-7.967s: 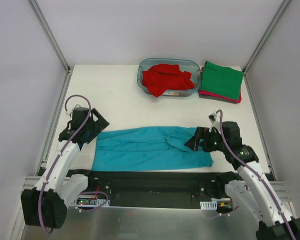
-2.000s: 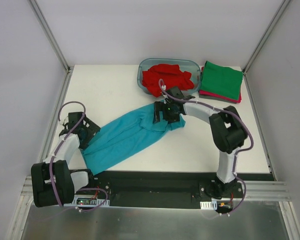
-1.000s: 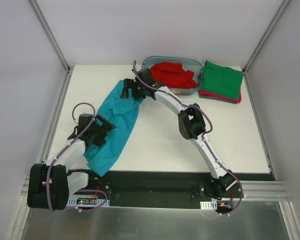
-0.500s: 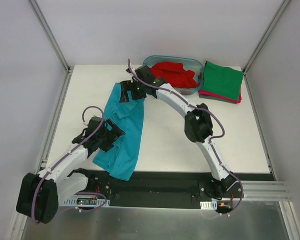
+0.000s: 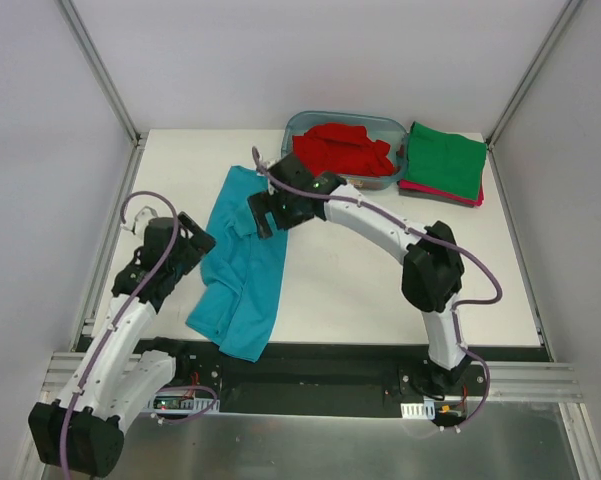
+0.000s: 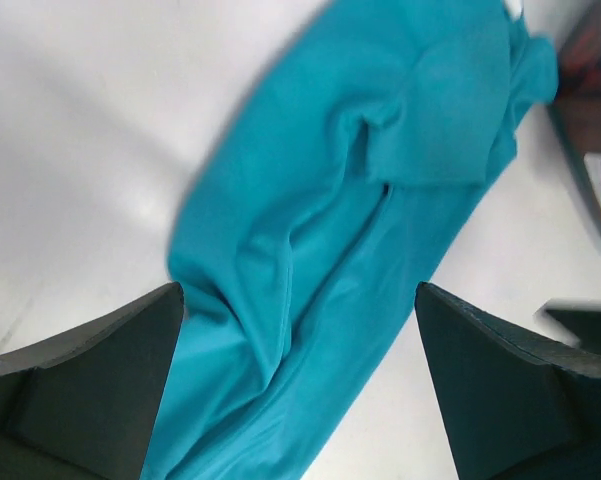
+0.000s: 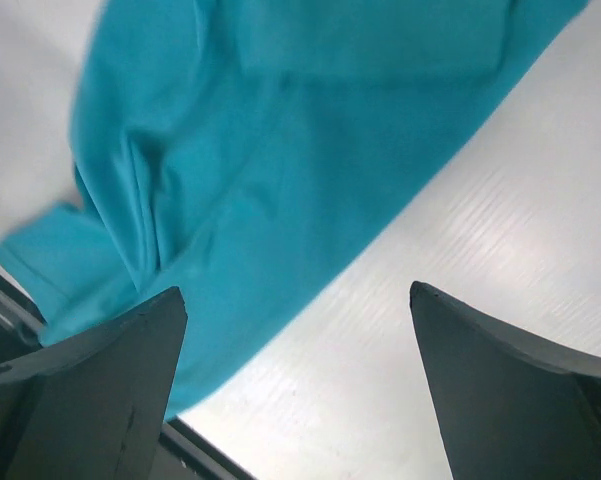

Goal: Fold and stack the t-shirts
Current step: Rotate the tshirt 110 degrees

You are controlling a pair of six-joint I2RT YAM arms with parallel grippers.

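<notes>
The teal-blue t-shirt [image 5: 242,285] lies crumpled in a long strip on the white table [image 5: 380,270], running from the far middle-left to the front edge. It also shows in the left wrist view [image 6: 380,150] and the right wrist view [image 7: 230,150]. My left gripper [image 5: 187,243] hovers at the strip's left side, open and empty [image 6: 298,295]. My right gripper [image 5: 262,215] hovers over its far right part, open and empty [image 7: 297,290]. A red t-shirt [image 5: 340,150] lies bunched in the tub. A folded green t-shirt [image 5: 442,158] rests on a folded magenta t-shirt [image 5: 430,192].
The clear blue-tinted tub [image 5: 388,128] stands at the back middle, next to the folded stack at the back right. The teal-blue shirt's near end hangs over the black front strip [image 5: 320,352]. Metal frame rails [image 5: 110,230] run along both sides of the table.
The teal-blue shirt was swung from lying across the front to lengthwise. In the last half second both grippers came off it; the right drew back nearer, the left moved back left.
</notes>
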